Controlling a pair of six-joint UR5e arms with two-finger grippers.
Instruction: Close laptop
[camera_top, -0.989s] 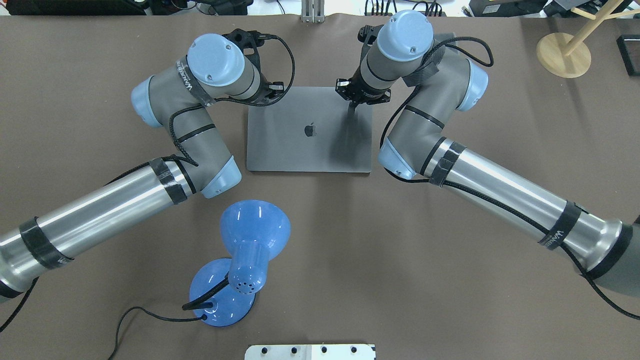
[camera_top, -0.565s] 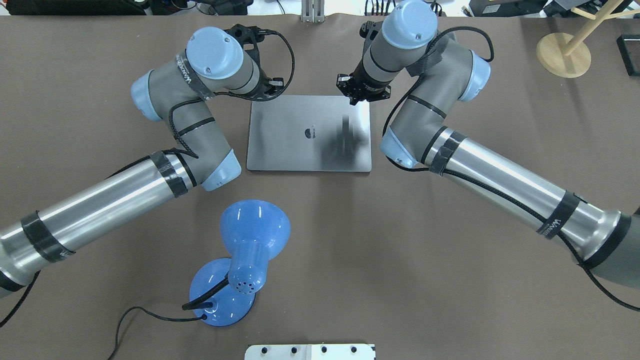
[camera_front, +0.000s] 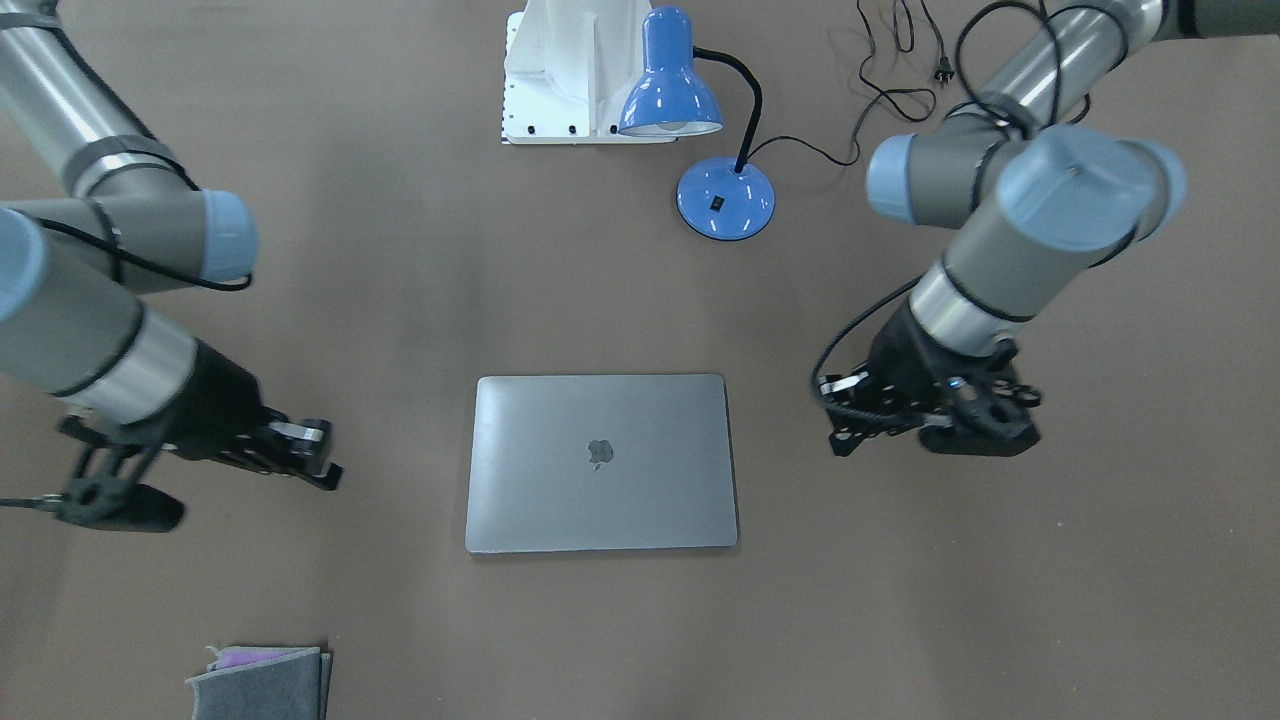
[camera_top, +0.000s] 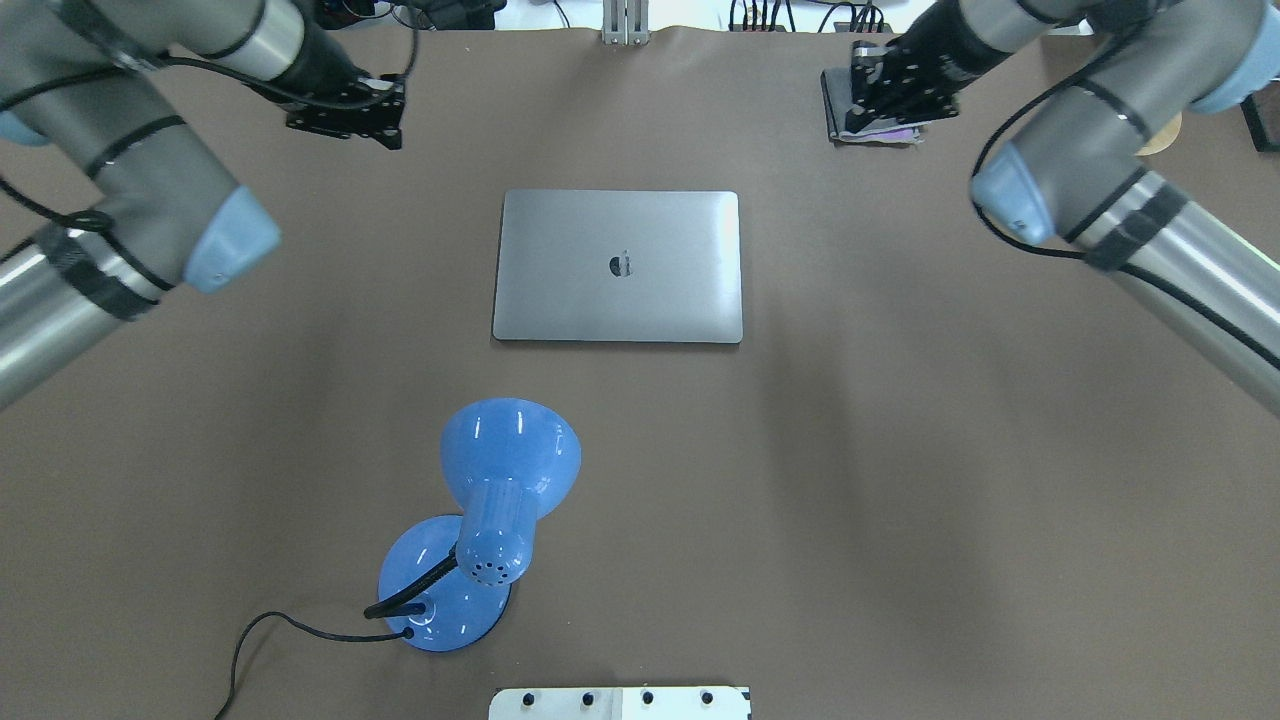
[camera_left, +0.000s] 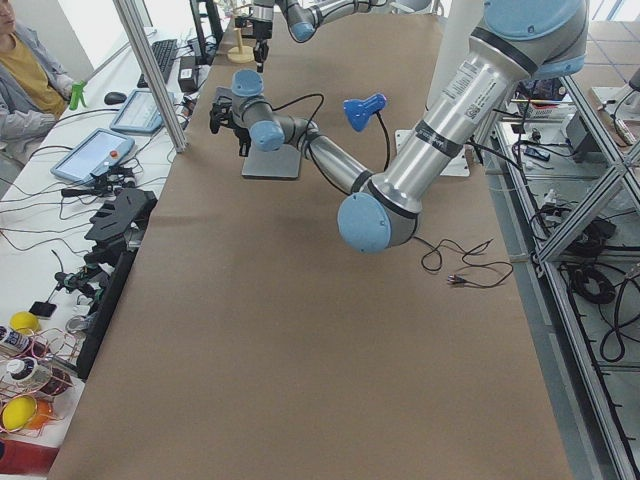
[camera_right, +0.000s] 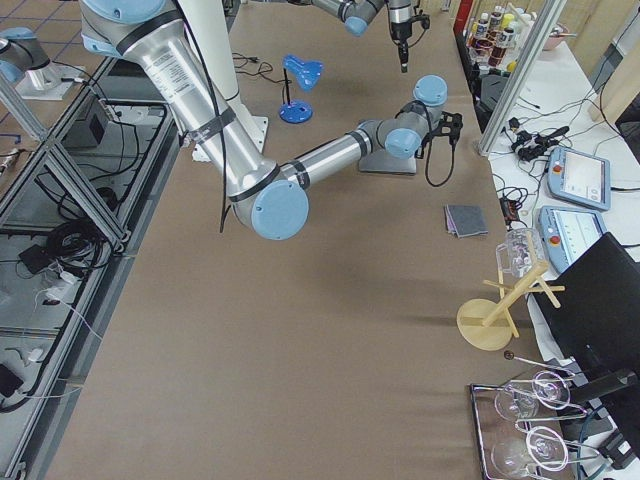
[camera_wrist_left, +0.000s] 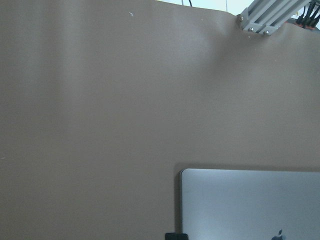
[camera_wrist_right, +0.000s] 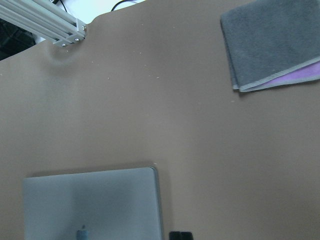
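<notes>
We see only one dark tip each of the left gripper (camera_wrist_left: 176, 236) and the right gripper (camera_wrist_right: 181, 235) at the wrist views' lower edge: jaws pressed together, holding nothing. Both hang over the table (camera_top: 900, 450), well apart from the laptop (camera_top: 617, 266), which lies shut and flat mid-table, logo up. From overhead, the right gripper partly hides a folded grey cloth (camera_wrist_right: 272, 47).

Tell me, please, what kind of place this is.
Probably a robotics lab: a left arm and a right arm stand at a brown table with a closed laptop, aluminium framing stands around it, and a teach pendant lies beside it.
</notes>
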